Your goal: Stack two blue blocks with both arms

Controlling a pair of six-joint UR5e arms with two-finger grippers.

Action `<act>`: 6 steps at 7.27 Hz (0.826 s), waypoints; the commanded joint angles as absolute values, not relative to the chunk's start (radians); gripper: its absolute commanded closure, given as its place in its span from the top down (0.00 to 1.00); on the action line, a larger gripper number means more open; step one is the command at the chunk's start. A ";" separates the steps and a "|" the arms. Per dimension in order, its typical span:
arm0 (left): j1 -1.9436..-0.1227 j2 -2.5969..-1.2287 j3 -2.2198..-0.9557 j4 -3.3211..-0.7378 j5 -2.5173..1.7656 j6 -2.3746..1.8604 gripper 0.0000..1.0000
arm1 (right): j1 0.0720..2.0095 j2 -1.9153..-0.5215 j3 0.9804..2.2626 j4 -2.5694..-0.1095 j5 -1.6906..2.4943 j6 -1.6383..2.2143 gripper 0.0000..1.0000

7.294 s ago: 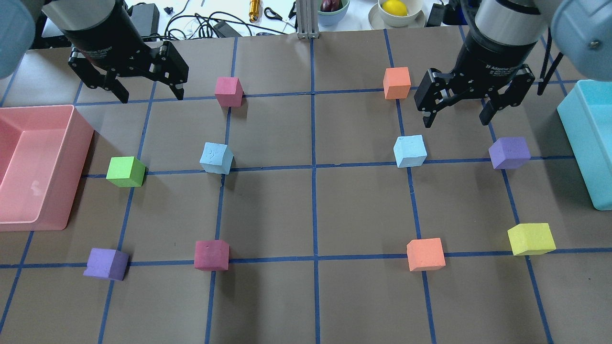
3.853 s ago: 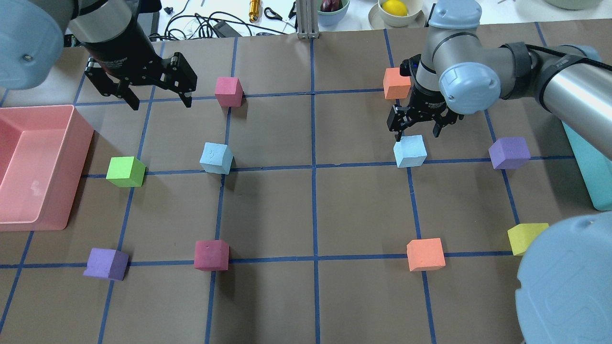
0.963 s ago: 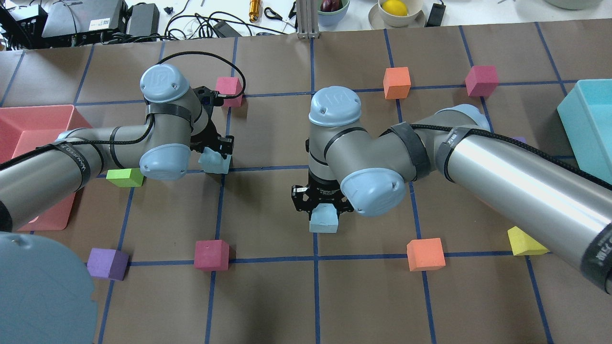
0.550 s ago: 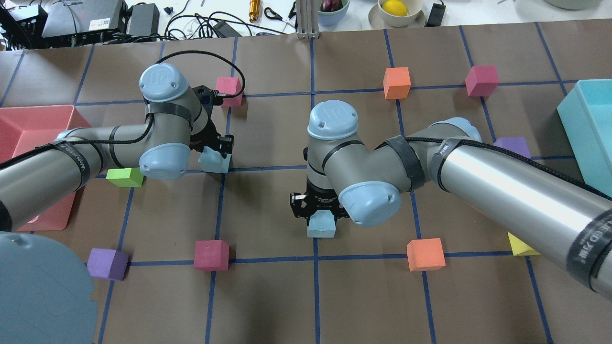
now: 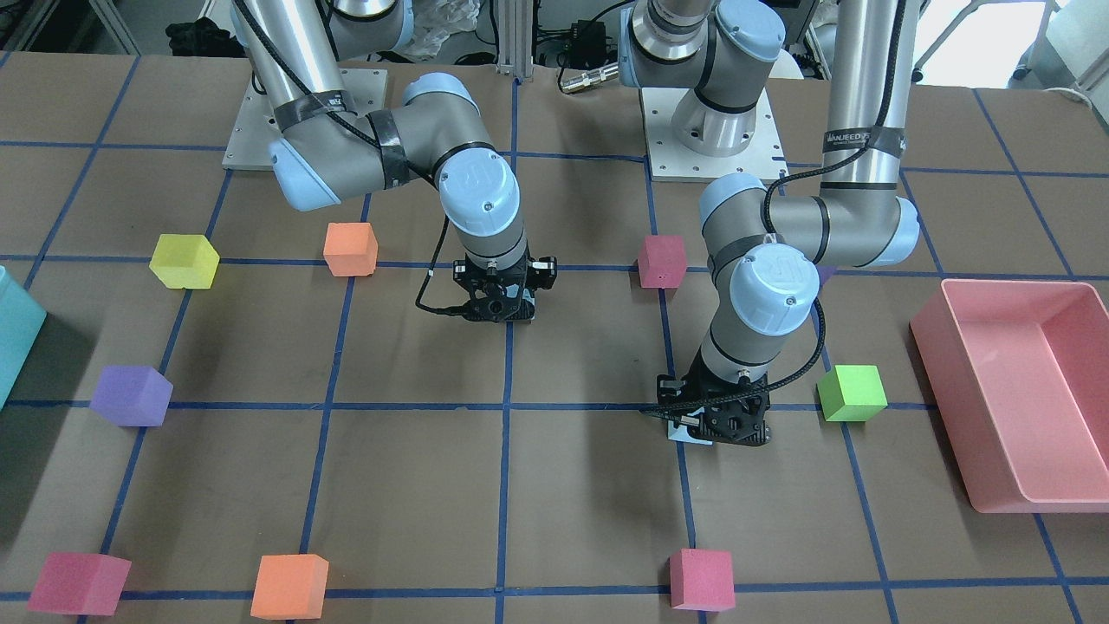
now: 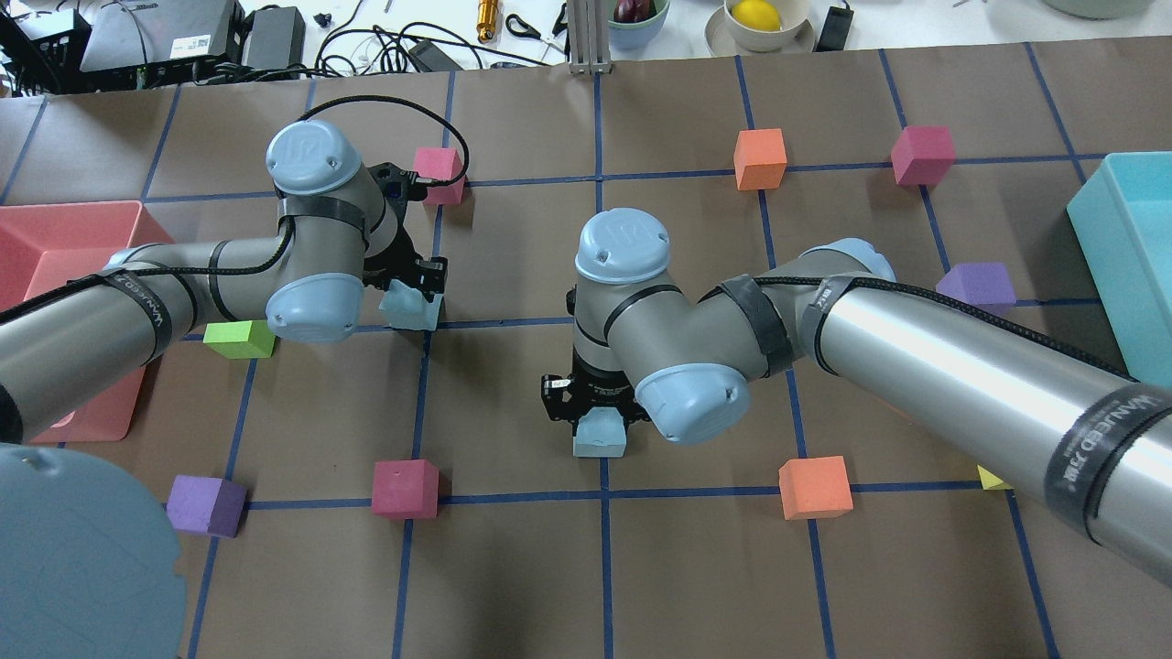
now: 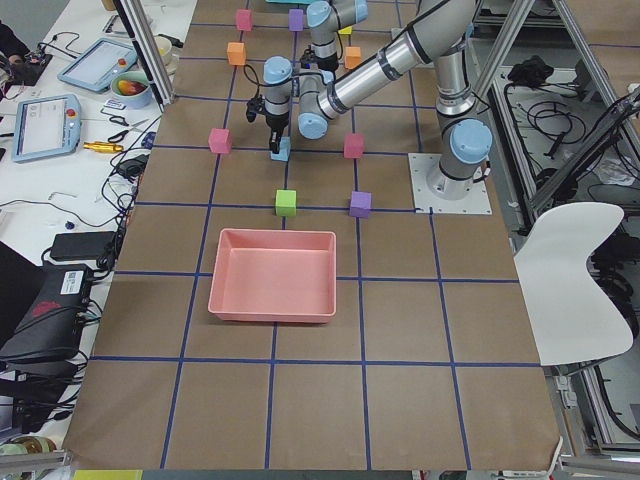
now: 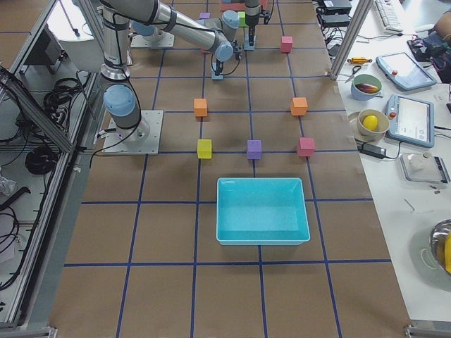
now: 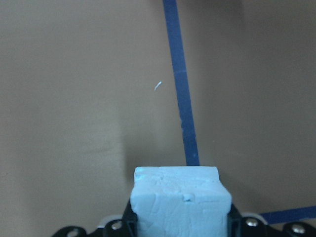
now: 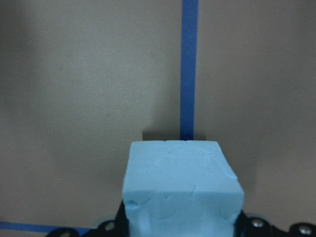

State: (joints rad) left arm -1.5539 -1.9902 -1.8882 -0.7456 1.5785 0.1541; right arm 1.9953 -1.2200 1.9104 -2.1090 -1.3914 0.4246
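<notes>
One blue block [image 6: 412,313] sits between the fingers of my left gripper [image 6: 407,297] on the left of the table. It fills the bottom of the left wrist view [image 9: 181,205], with the black jaws tight on both sides. My right gripper [image 6: 597,421] is shut on the other blue block [image 6: 600,441] near the table's middle, just over a blue tape line. This block shows in the right wrist view [image 10: 182,187], low over the table. In the front view the left gripper [image 5: 723,429] hides all but a sliver of its block [image 5: 684,434]. The right gripper [image 5: 501,310] hides its block there.
A pink bin [image 6: 55,275] stands at the left edge and a teal bin [image 6: 1126,256] at the right. Other cubes lie on the grid: green [image 6: 233,337], magenta [image 6: 405,488], purple [image 6: 206,505], orange [image 6: 815,487] and several more at the back.
My right gripper has carried its blue block to the left and a little nearer, from the right half to the table's middle. The left arm has stayed over its block for the last second.
</notes>
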 commanded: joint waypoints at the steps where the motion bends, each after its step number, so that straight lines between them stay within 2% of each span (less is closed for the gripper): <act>1: -1.554 -1.987 -1.882 -0.746 1.577 0.150 0.00 | 1.996 -1.220 1.911 -2.100 -1.396 0.465 0.00; 2: -1.554 -1.983 -1.878 -0.746 1.575 0.147 0.00 | 1.996 -1.216 1.911 -2.103 -1.387 0.465 0.12; 3: -1.554 -1.982 -1.875 -0.747 1.575 0.144 0.00 | 1.997 -1.216 1.913 -2.117 -1.393 0.466 0.59; 4: -1.554 -1.979 -1.875 -0.747 1.575 0.143 0.00 | 1.997 -1.216 1.919 -2.115 -1.397 0.471 0.98; 6: -1.555 -1.965 -1.876 -0.752 1.575 0.140 0.00 | 1.994 -1.227 1.931 -2.105 -1.397 0.474 1.00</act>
State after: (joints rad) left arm -1.5541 -1.9734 -1.8752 -0.7487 1.5754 0.1410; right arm 1.9966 -1.2197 1.9261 -2.1113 -1.3966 0.4721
